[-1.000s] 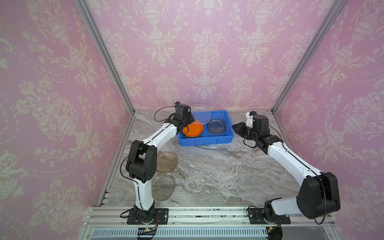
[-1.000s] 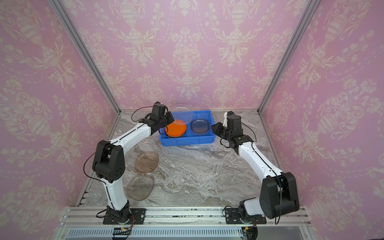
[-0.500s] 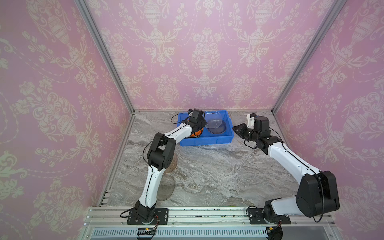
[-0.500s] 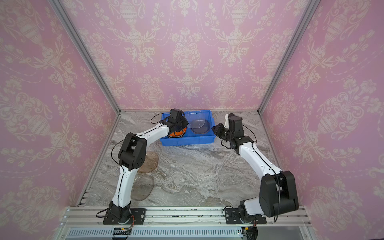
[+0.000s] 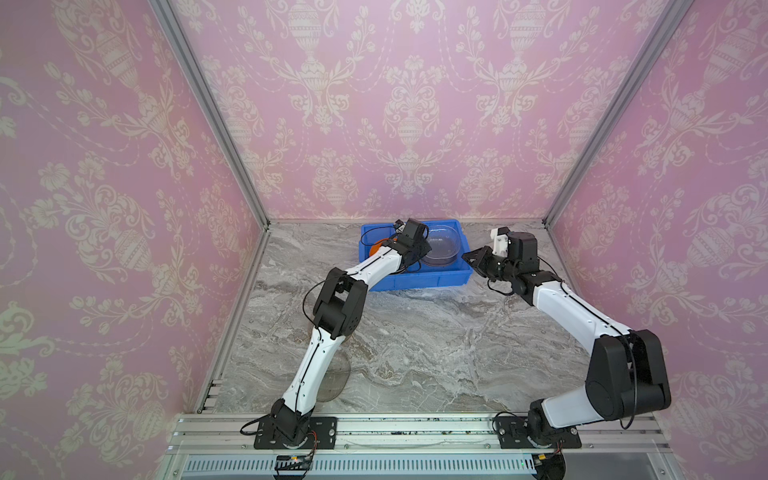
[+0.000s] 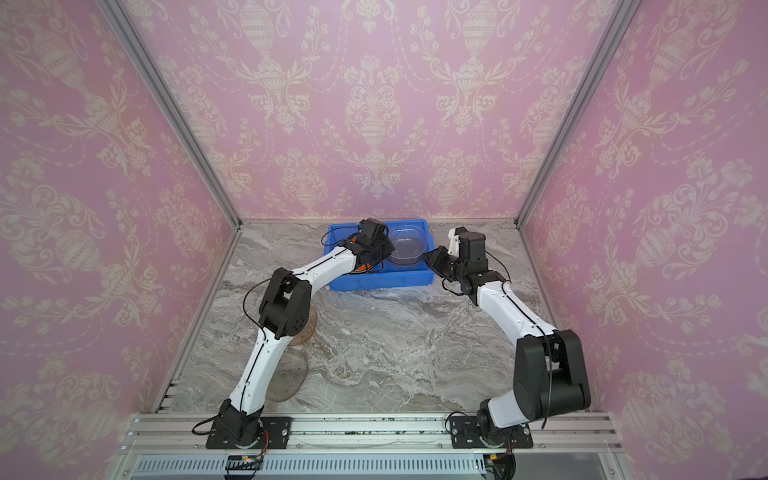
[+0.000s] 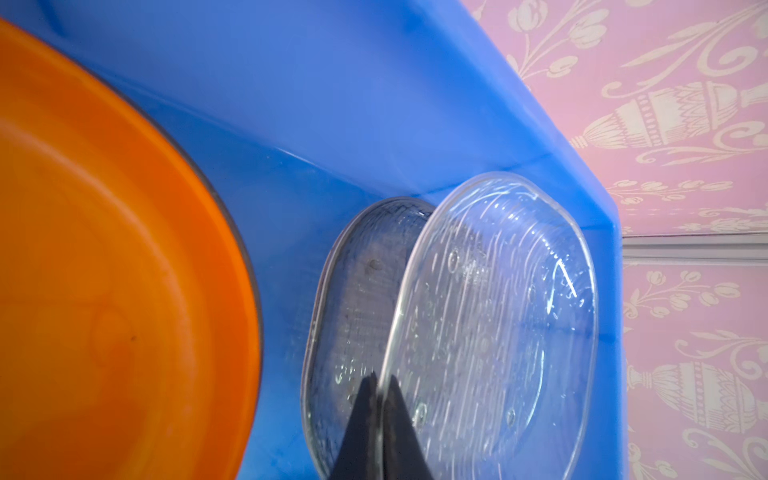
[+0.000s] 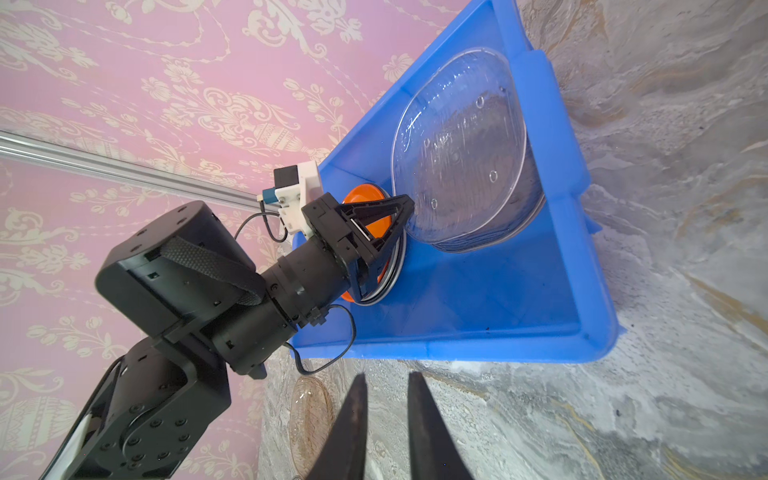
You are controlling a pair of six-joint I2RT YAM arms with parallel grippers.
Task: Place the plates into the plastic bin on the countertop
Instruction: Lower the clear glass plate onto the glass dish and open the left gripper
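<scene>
Countertop (image 5: 415,345) carrying the bin (image 5: 415,283) far back.
Orange plate (image 7: 104,270) is lying inside; left gripper (image 7: 381,380) is pinching the rim of a tilted clear plate (image 5: 442,249) there; right gripper (image 8: 386,376) is hovering beside, narrowly parted, empty.

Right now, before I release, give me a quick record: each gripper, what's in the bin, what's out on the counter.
left gripper: shut on rim of clear plate
clear plate: tilted over grey plate, right half of bin
orange plate: in bin, left half
right gripper: open, empty, beside bin
counter: brown plate, smoky plate
</scene>
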